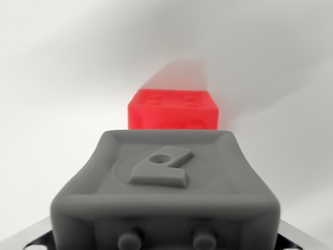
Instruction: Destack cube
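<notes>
Wrist view: grey cube (pixel 165 192) with raised emblem before red cube (pixel 173 110); gripper state unclear.

Bright, even, diffuse light; white background nearly washed out. Soft reddish shadow rises behind the red cube (pixel 173 109). Grey block (pixel 165 192) up close: near edge and bottom studs blurred, raised emblem fairly sharp. Cube slightly soft. Faint glare on metal strips at bottom corners.
</notes>
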